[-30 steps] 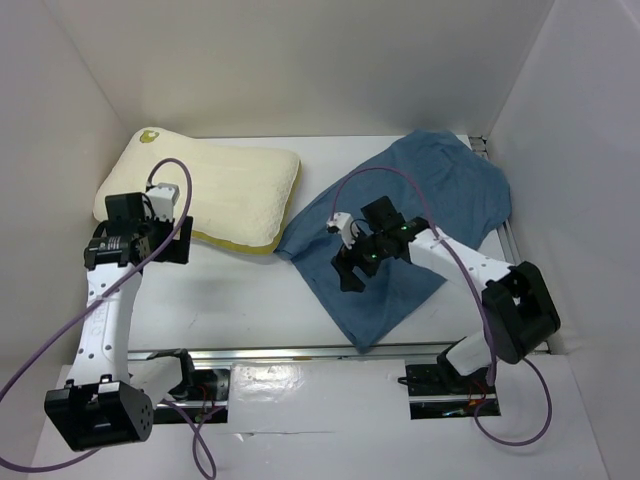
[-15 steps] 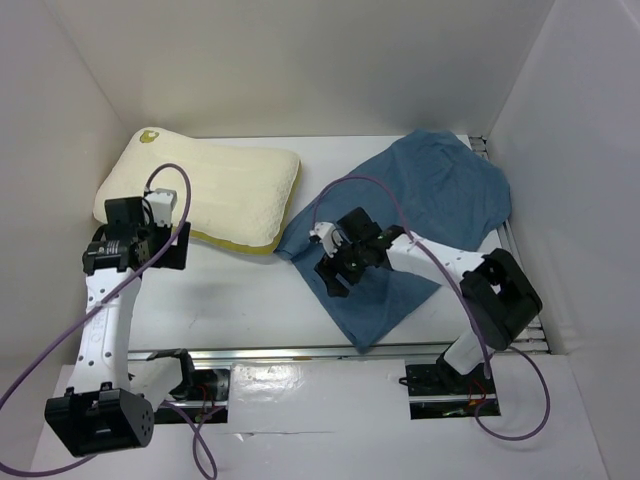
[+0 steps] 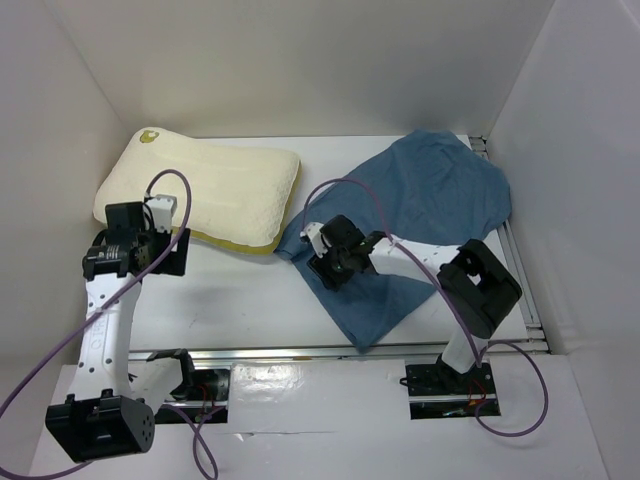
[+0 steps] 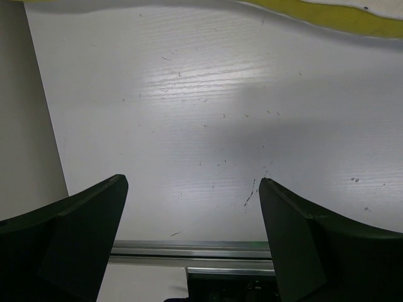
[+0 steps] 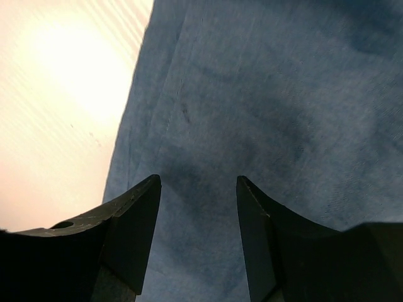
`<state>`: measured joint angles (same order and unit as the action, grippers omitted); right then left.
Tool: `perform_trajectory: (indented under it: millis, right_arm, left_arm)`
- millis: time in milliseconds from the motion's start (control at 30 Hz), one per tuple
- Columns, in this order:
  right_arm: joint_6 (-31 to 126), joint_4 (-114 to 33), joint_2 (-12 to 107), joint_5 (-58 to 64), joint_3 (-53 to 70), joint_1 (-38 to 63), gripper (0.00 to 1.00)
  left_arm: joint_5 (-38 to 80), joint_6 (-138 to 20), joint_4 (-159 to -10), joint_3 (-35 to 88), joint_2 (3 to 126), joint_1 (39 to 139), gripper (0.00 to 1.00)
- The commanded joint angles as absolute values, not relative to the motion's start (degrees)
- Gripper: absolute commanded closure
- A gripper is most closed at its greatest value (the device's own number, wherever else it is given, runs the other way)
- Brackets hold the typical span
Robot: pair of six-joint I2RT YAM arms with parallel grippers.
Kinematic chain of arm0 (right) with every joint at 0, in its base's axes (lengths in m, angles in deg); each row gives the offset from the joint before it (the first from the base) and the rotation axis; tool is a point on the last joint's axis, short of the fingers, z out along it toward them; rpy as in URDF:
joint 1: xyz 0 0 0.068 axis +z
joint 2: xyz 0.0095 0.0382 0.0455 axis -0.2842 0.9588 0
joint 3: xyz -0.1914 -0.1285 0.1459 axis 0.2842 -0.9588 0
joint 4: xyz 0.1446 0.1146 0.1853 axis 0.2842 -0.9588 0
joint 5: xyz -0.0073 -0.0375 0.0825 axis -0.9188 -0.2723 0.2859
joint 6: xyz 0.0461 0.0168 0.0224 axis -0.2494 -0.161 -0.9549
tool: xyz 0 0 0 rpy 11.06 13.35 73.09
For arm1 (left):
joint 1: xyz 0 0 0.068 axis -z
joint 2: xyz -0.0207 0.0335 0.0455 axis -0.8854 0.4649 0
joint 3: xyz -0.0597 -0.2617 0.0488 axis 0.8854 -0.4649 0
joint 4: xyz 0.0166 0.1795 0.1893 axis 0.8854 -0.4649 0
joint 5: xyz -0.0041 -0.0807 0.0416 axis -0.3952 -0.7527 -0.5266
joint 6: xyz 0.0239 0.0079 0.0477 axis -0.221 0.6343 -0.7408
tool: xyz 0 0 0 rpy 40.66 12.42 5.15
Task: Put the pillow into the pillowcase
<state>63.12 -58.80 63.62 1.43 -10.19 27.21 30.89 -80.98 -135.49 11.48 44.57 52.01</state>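
- The table (image 3: 240, 300) is carrying both task things. The pillow is not yet in the case.
- The pillowcase (image 3: 430, 200) is lying limp and wrinkled on the right half. Its left corner is reaching just beside the pillow, though I cannot tell whether the two are touching.
- The pillow (image 3: 200, 190) is resting at the far left by the wall, outside the case.
- The right gripper (image 3: 330, 268) is hanging over the case's left border, with its jaws partly spread. The wrist view is showing flat cloth under the gap and nothing pinched.
- The step in hand looks like taking hold of the case near its edge. To do it well, the fingers should be coming down right at the border, where the seam lines are running. They should be catching the top layer only, so that the mouth is opening rather than both layers lifting together. I cannot tell which side is the open one.
- The left gripper (image 3: 165, 245) is hovering over bare table just in front of the pillow, with its jaws spread wide and nothing between them. It seems to be waiting to feed the pillow in.
- No brand, label or readable writing is showing anywhere. The yellowish mark at the pillow's far corner is too small to make out.
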Motion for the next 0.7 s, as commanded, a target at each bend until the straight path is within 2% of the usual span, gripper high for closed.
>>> perform_trajectory:
  millis: [0, 133, 667]
  right_arm:
    - [61.44, -54.56, 63.31, 0.56, -7.29, 27.87, 0.41]
    - [60.91, -54.03, 63.31, 0.57, -6.67, 29.01, 0.37]
    - [59.24, -52.36, 69.02, -3.64, -4.47, 31.3, 0.37]
  left_arm:
    - [31.48, -82.34, -135.75, 10.8, 43.41, 52.1, 0.0]
    - [31.48, -82.34, -134.61, 10.8, 44.98, 52.1, 0.0]
    - [31.48, -83.39, -133.56, 11.86, 46.75, 52.1, 0.0]
